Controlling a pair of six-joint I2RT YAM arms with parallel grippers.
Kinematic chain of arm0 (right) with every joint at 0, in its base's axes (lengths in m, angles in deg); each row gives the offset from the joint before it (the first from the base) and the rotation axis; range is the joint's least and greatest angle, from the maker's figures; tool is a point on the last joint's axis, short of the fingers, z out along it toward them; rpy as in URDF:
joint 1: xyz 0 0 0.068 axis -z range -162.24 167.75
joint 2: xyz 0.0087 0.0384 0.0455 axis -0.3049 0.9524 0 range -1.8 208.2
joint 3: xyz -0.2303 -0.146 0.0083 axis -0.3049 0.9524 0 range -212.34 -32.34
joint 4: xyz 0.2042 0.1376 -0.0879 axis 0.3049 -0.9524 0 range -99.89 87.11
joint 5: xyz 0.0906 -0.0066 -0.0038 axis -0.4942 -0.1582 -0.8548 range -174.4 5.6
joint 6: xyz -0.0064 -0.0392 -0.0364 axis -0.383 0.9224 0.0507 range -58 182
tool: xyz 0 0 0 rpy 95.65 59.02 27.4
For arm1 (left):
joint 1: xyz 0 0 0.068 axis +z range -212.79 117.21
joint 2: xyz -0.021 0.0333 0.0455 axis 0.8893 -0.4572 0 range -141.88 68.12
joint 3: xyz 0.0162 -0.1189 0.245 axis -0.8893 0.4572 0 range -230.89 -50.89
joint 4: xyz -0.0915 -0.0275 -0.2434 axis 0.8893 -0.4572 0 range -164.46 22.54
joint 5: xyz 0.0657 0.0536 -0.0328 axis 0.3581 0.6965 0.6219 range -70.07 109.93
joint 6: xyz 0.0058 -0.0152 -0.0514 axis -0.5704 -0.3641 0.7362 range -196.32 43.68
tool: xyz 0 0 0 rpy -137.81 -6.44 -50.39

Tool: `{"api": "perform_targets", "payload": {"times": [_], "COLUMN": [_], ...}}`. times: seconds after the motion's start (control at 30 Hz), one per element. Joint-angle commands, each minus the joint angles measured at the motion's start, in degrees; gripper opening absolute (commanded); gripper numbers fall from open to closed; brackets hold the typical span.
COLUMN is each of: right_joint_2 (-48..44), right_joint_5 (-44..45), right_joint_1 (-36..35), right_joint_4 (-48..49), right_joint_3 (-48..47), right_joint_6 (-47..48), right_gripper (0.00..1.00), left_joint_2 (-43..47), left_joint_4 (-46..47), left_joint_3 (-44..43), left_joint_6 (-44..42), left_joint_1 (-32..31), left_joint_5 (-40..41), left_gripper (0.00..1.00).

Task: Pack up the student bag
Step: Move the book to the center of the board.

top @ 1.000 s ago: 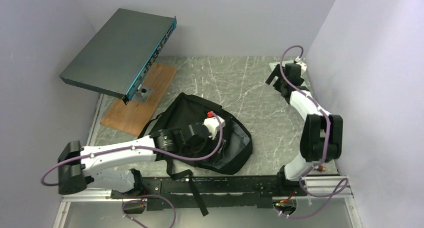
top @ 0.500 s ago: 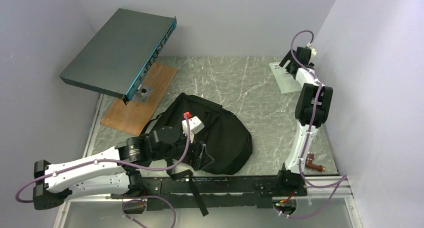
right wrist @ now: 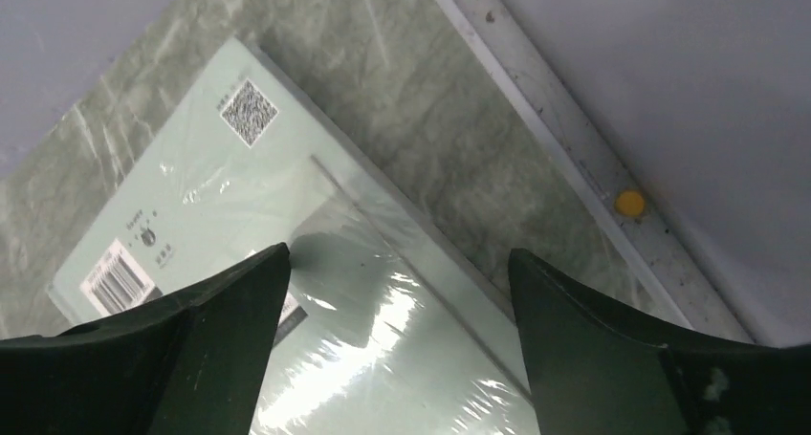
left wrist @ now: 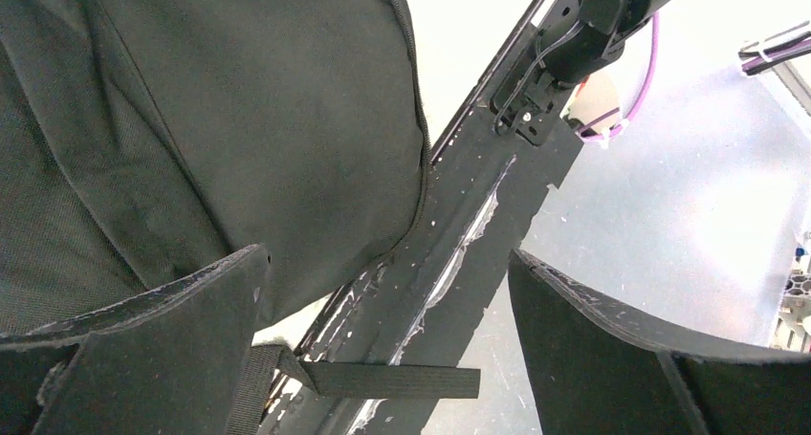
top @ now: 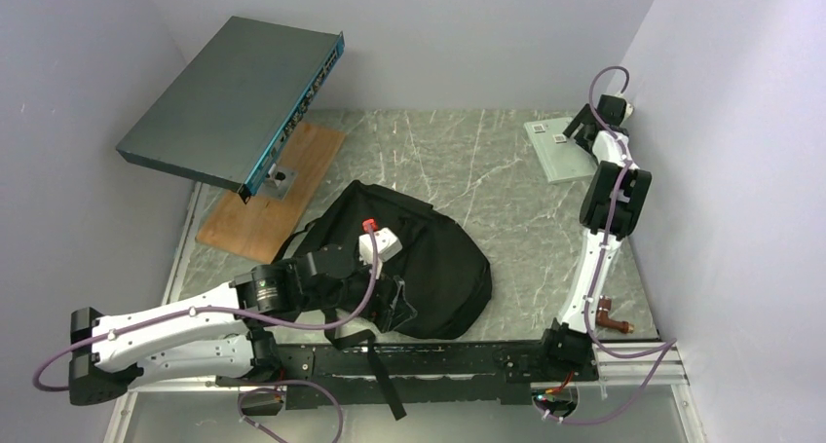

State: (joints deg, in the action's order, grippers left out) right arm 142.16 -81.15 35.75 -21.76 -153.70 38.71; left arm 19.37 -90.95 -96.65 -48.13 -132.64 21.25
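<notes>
1. Top external: the student bag lies slumped on the table, mid-width, toward the near edge. My left claw sits at the bag's near edge, just by the black rail. My right claw is at the far right corner over a pale wrapped packet, well apart from the bag. Back left, a grey network switch is tilted up over a wooden board.
2. Left wrist: left claw is spread wide, gripping nothing. Bag fabric fills the upper left, and one finger overlaps its edge (contact: can't tell). A loose black strap lies across the rail between my fingers.
3. Right wrist: right claw is also wide, holding nothing. The packet is directly below, in glossy film, with a QR code and a barcode on it. It lies flat on the green marbled table.
</notes>
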Motion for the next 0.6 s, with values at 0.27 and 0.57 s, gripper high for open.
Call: {"api": "perform_targets", "payload": {"times": [0.27,0.57], "right_joint_2": [-23.1,-40.4], "right_joint_5": [5.1,-9.6], "right_joint_1": [-7.7,-17.5], "right_joint_4": [7.2,16.8], "right_joint_3": [35.8,58.6], "right_joint_6": [-1.7,-3.1], "right_gripper": [0.67,0.69], "left_joint_2": [-8.0,-12.5], "left_joint_4": [0.0,-0.8], "left_joint_3": [-7.3,-12.5], "left_joint_6": [-0.8,-1.2], "left_joint_1": [-0.1,-0.1], "left_joint_5": [-1.7,-5.8], "left_gripper": [0.99,0.99]}}
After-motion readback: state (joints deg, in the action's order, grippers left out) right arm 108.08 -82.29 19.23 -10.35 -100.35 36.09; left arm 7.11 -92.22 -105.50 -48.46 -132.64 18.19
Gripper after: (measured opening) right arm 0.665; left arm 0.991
